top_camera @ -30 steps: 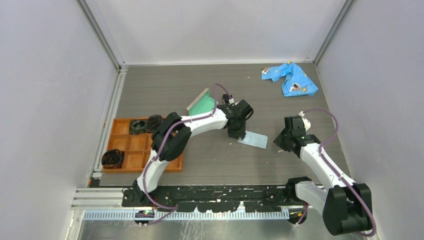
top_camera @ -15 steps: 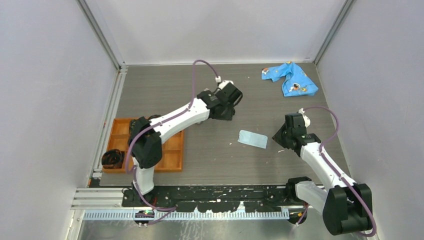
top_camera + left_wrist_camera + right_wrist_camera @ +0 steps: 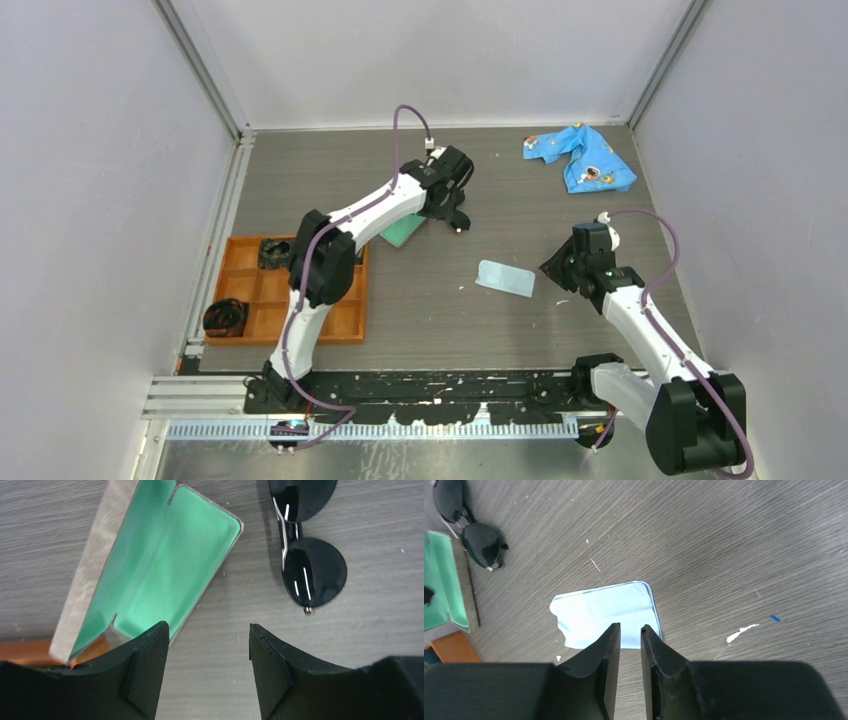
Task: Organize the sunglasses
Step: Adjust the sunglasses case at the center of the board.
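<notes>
Now the sunglasses [image 3: 305,555] lie just beside one edge of the case [image 3: 165,565], bare table [image 3: 370,620] beyond. Left gripper [image 3: 207,635] hovers near the case, jaws wide, empty. Right gripper [image 3: 630,630], well apart from it, is barely parted, empty, above a cloth [image 3: 604,610].

The grey wood-grain table [image 3: 300,180] carries five items. An open case [image 3: 160,565] with green lining lies toward the far side. The sunglasses [image 3: 310,570] lie just beside it, not touching. A pale blue cloth [image 3: 505,278] lies flat near the centre. A patterned blue cloth [image 3: 583,158] lies crumpled at the far right. An orange tray [image 3: 270,320] sits at the left edge.
</notes>
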Robot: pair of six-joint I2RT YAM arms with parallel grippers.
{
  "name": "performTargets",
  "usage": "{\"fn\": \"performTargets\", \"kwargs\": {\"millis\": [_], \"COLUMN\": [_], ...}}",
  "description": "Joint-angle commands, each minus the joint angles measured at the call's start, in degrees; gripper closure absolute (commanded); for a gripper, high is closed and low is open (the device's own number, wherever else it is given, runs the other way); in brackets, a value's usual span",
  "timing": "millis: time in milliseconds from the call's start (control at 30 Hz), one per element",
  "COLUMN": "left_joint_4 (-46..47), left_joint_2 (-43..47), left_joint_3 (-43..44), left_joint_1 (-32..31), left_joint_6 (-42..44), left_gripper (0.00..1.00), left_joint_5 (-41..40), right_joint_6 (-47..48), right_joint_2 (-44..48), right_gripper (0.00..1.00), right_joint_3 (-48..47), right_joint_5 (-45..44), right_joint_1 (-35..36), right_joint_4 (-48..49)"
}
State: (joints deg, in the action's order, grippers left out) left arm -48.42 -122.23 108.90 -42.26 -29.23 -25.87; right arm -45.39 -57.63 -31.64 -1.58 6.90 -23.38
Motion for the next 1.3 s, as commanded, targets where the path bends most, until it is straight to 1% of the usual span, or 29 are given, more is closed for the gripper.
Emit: {"fn": "performTargets", "kwargs": {"millis": [0,100,233,367,467,567,667,767,867,967,1067,1200,1267], "left_joint_4": [1.37,-0.20,1.91,0.10,-0.28,3.43,2.86,3.00,4.52,8.42,7.58,8.25,7.26], "left_joint_2": [-4.47,-8.23,-9.79,-12.32,-13.01,-11.96,-12.95,-13.08,-10.90,-7.00,-4.73,-1.07,0.24], "left_joint_3": [6.31,9.92,9.80,12.85,13.26,8.84,8.75,7.86,4.56,-1.53,-4.21,-8.49,-8.99], "left_joint_1": [2.63,3.03,5.30,5.62,5.60,5.57,5.61,5.56,5.19,4.09,2.96,2.80,2.71], "left_joint_6": [1.44,2.19,1.86,3.74,5.00,6.16,7.14,7.79,8.13,9.70,11.91,13.61,14.93], "left_gripper": [0.39,0.39,0.39,0.38,0.39,0.39,0.39,0.39,0.40,0.40,0.41,0.41,0.41], "left_joint_5": [5.53,7.22,12.85,15.42,18.42,20.18,18.91,21.32,24.14,25.25,25.56,30.14,32.81], "right_joint_6": [-0.62,-1.32,-1.23,-1.01,-1.09,-1.16,-1.32,-1.28,-0.95,-1.21,-1.28,-1.19,-1.20], "right_joint_2": [3.51,3.86,4.87,5.80,5.89,5.77,6.17,6.69,6.97,7.13,6.49,5.31,4.80], "right_gripper": [0.72,0.72,0.72,0.72,0.72,0.72,0.72,0.72,0.72,0.72,0.72,0.72,0.72], "right_joint_3": [0.10,0.98,1.32,0.97,0.92,0.90,0.63,0.23,-0.17,-0.05,-0.08,-0.31,-0.71], "right_joint_5": [-0.39,0.30,0.38,0.06,0.09,0.72,0.75,0.18,-0.62,-0.83,-0.62,-0.48,-0.41], "right_joint_1": [-0.23,-0.26,-0.28,-0.28,-0.25,-0.22,-0.29,-0.25,-0.30,-0.28,-0.30,-0.24,-0.29], "right_joint_4": [-0.88,-0.80,-1.51,-2.45,-2.49,-2.12,-2.28,-3.08,-3.91,-3.88,-3.46,-2.73,-2.52]}}
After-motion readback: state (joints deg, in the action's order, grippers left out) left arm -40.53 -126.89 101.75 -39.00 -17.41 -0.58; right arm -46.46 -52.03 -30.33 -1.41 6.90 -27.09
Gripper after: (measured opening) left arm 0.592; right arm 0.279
